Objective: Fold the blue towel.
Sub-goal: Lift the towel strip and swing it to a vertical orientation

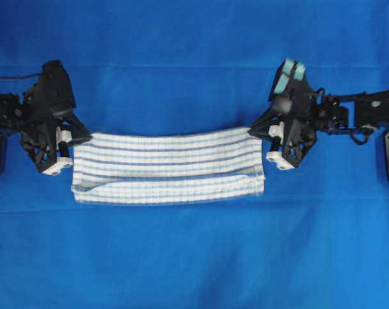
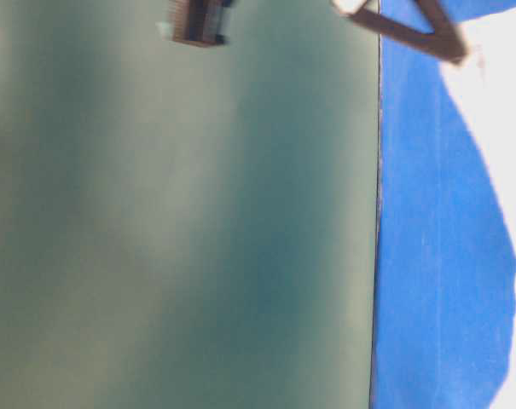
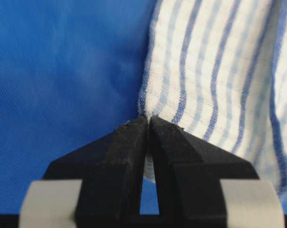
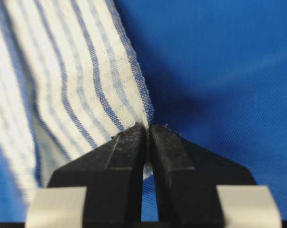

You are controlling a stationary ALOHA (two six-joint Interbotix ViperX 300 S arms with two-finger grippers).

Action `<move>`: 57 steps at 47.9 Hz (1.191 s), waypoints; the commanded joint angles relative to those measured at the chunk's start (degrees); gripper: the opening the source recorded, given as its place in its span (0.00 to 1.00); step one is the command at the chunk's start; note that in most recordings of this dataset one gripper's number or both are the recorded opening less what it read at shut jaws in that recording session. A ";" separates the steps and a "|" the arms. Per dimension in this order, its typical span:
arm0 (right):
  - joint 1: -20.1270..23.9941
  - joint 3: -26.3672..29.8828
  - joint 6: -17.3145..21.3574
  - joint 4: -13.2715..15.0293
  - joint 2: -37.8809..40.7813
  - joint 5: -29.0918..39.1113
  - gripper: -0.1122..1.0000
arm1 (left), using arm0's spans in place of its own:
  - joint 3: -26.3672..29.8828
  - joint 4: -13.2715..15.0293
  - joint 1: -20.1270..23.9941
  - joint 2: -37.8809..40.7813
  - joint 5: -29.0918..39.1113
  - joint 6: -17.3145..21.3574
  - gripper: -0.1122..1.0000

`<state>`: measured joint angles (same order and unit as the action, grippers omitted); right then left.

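The table-level view is blurred; a dark shape, perhaps an arm, is cut off.

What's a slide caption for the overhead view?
Left gripper and right gripper each pinch a far corner of the blue towel, partly folded on the table covering.

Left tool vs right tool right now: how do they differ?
The left tool pinches the blue towel's left far corner; the right tool pinches its right far corner. In the overhead view the right tool sits slightly higher in the picture than the left tool. The right arm shows teal padding near its wrist; the left arm shows none. Shared: both are shut on the towel, black fingers meeting at its edge.
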<state>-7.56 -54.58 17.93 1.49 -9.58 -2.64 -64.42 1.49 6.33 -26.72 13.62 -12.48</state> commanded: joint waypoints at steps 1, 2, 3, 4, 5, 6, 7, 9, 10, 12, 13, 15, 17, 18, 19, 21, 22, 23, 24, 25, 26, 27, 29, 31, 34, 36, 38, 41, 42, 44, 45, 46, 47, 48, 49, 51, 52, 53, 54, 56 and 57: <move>-0.09 1.23 0.00 0.18 -4.57 2.72 0.15 | 1.23 -0.09 0.18 -4.13 2.20 -0.09 0.12; -0.09 1.23 0.00 0.26 -5.36 3.43 0.14 | 1.32 -0.09 0.18 -5.10 2.64 -0.26 0.12; -0.09 1.32 0.00 0.35 -6.68 4.39 0.14 | 1.49 -0.09 0.18 -5.98 2.90 -0.26 0.12; -0.09 1.32 0.00 0.44 -7.47 5.10 0.15 | 1.49 -0.09 0.18 -6.94 3.08 -0.35 0.12; -0.09 1.41 0.00 0.44 -8.35 5.63 0.14 | 1.58 -0.09 0.18 -7.82 3.25 -0.35 0.12; -0.09 1.41 0.00 0.53 -9.23 6.24 0.14 | 1.67 -0.09 0.00 -8.70 3.34 -0.44 0.12; -0.09 1.32 0.00 0.62 -10.02 6.77 0.14 | 1.67 0.00 -0.18 -10.20 3.52 -0.35 0.12; -0.09 1.41 0.00 0.70 -11.78 7.65 0.14 | 1.67 -0.09 -0.35 -12.04 3.52 -0.35 0.12; -0.09 1.41 0.00 0.79 -12.57 8.09 0.14 | 1.49 -0.09 -0.53 -13.01 3.52 -0.35 0.12; -0.09 1.23 0.00 0.97 -14.24 8.70 0.14 | 1.41 -0.09 -0.70 -14.85 3.69 -0.44 0.12; -0.09 1.14 0.00 1.05 -15.03 8.96 0.14 | 1.23 -0.09 -0.79 -15.91 3.78 -0.44 0.12; -0.09 1.05 0.00 1.41 -16.96 9.67 0.14 | 1.05 -0.09 -0.88 -17.67 3.87 -0.53 0.12; -0.09 1.05 0.00 1.67 -18.37 10.20 0.14 | 0.70 -0.09 -1.05 -19.34 4.13 -0.70 0.12; -0.09 1.05 0.00 1.76 -19.07 10.46 0.14 | 0.70 -0.09 -1.05 -20.13 4.31 -0.79 0.12; -0.09 1.05 0.00 1.93 -19.69 10.72 0.14 | 0.62 -0.09 -1.05 -20.92 4.48 -0.88 0.12; -0.09 0.97 0.00 2.11 -21.09 11.07 0.14 | 0.62 -0.09 -1.14 -22.68 4.83 -0.97 0.12; -0.09 0.97 0.00 2.37 -21.62 11.07 0.14 | 0.53 -0.09 -1.14 -23.29 5.01 -0.97 0.12; -0.09 0.97 0.00 2.55 -22.32 11.07 0.14 | 0.53 -0.09 -1.14 -23.82 5.19 -0.97 0.12; -0.09 0.88 0.00 2.64 -22.76 11.07 0.14 | 0.53 -0.09 -1.23 -24.26 5.36 -0.97 0.12; -0.09 0.88 0.00 2.81 -23.29 11.07 0.14 | 0.53 -0.09 -1.14 -24.61 5.45 -1.05 0.12; -0.09 0.79 0.00 3.08 -23.64 10.99 0.14 | 0.62 -0.09 -1.23 -24.96 5.62 -0.97 0.12; -0.09 0.79 0.00 3.25 -23.99 10.99 0.14 | 0.53 -0.09 -1.23 -25.31 5.71 -0.97 0.12; -0.09 0.62 0.09 3.60 -24.70 11.07 0.14 | 0.62 -0.09 -1.14 -25.58 5.80 -1.05 0.12; -0.09 0.62 0.09 3.87 -24.87 10.99 0.14 | 0.62 0.00 -1.23 -25.75 5.80 -1.05 0.12; -0.09 0.53 0.09 3.96 -25.05 10.99 0.14 | 0.62 -0.09 -1.23 -25.75 5.89 -1.05 0.12; -0.09 0.62 0.09 4.04 -24.96 10.81 0.14 | 0.62 -0.09 -1.14 -25.75 5.80 -1.14 0.12; -0.26 0.62 0.09 4.04 -24.87 10.63 0.14 | 0.53 0.00 -1.23 -25.66 5.80 -1.32 0.12; -0.79 0.62 0.18 4.04 -24.70 10.37 0.14 | 0.53 0.00 -1.41 -25.58 5.71 -1.41 0.12; -1.05 0.70 0.18 4.04 -24.52 10.37 0.14 | 0.53 0.00 -1.58 -25.49 5.62 -1.49 0.12; -2.02 0.79 0.18 4.04 -23.99 10.11 0.14 | 0.44 0.00 -2.20 -25.22 5.36 -1.85 0.12; -2.55 0.97 0.18 4.04 -23.64 9.93 0.14 | 0.35 0.00 -2.64 -24.96 5.19 -2.02 0.12; -3.16 0.97 0.26 4.04 -23.38 9.76 0.15 | 0.35 0.09 -3.08 -24.79 5.01 -2.29 0.12; -3.78 1.05 0.26 4.04 -22.94 9.67 0.14 | 0.26 0.09 -3.60 -24.52 4.83 -2.64 0.12; -4.39 1.23 0.26 4.04 -22.59 9.58 0.14 | 0.26 0.09 -4.04 -24.08 4.57 -3.08 0.12; -5.10 1.41 0.26 4.04 -22.15 9.58 0.14 | 0.26 0.09 -4.92 -23.55 3.87 -3.60 0.12; -6.42 1.85 0.26 4.13 -21.18 9.58 0.14 | 0.18 0.00 -6.15 -22.59 2.64 -4.39 0.12; -7.21 2.02 0.26 4.22 -20.65 9.58 0.14 | 0.18 0.00 -6.68 -22.15 1.93 -4.83 0.12; -7.91 2.29 0.26 4.22 -20.13 9.58 0.14 | 0.18 0.09 -7.29 -21.53 1.05 -5.10 0.12; -8.53 2.64 0.18 4.31 -19.51 9.58 0.14 | 0.18 0.09 -7.82 -20.92 0.26 -5.45 0.12; -9.93 3.16 0.18 4.57 -18.28 9.58 0.14 | 0.18 0.09 -8.88 -19.51 -1.67 -5.98 0.12; -10.55 3.52 0.18 4.75 -17.67 9.58 0.14 | 0.18 0.00 -9.49 -18.81 -2.64 -6.15 0.12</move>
<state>-15.91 -53.35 18.19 5.80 -28.65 7.47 -64.16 1.49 -1.32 -47.81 14.33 -18.11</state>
